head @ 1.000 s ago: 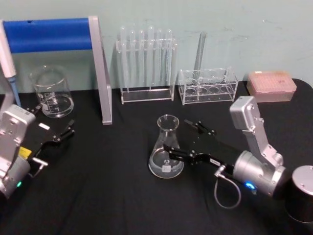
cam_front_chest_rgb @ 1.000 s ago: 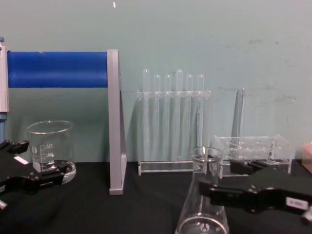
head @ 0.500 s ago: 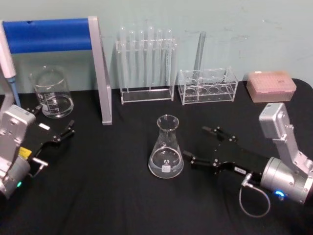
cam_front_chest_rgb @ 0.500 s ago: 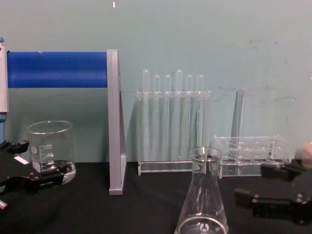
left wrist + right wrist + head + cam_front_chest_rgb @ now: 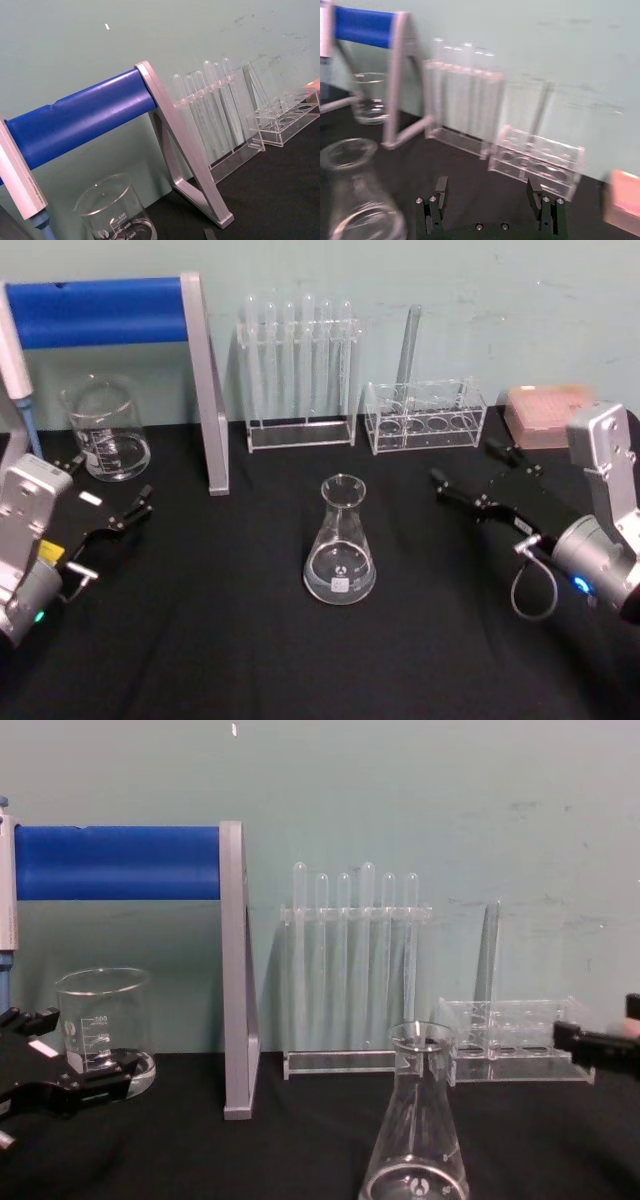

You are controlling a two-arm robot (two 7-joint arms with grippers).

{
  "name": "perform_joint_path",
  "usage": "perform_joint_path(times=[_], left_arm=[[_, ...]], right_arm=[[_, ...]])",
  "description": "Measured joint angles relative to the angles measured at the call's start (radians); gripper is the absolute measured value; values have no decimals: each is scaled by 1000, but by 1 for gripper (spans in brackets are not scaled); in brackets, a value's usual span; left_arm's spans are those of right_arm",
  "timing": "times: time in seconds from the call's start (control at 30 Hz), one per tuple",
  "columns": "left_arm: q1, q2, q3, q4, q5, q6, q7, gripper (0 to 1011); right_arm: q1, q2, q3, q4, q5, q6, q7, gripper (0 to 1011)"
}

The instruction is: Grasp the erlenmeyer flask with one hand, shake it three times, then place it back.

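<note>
Erlenmeyer flask (image 5: 340, 545) stands upright on the black bench (image 5: 250, 640), near its middle, with neither hand touching it. Left hand (image 5: 110, 502) sits at the left side of the bench, fingers apart, just in front of a glass beaker (image 5: 106, 427). Right hand (image 5: 478, 475) is off to the right, well apart from the flask, fingers spread and empty. Farther back, a rack of test tubes (image 5: 300, 370) and a lower clear rack (image 5: 425, 415) line the wall, beside a blue-barred stand (image 5: 110, 312).
</note>
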Motion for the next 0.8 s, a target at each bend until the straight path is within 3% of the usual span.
perform_joint_path(times=[0.23,0.43,0.47,0.53,0.57,0.8], left_arm=[[0,0,0,0,0,0,0,1001],[0,0,0,0,0,0,0,1001],[0,0,0,0,0,0,0,1001],[0,0,0,0,0,0,0,1001],[0,0,0,0,0,0,0,1001],[0,0,0,0,0,0,0,1001]], right_arm=[[37,-75,24,67,-40,2,-100,1000],[58,-140,28,131,-114,-44,-196,1000],[58,-140,28,131,-114,-44,-196,1000],[64,-157,17,158,-165,-74,-232,1000],[64,-157,17,158,-165,-74,-232,1000],[73,-173,-12,204,-282,-133,-286,1000]])
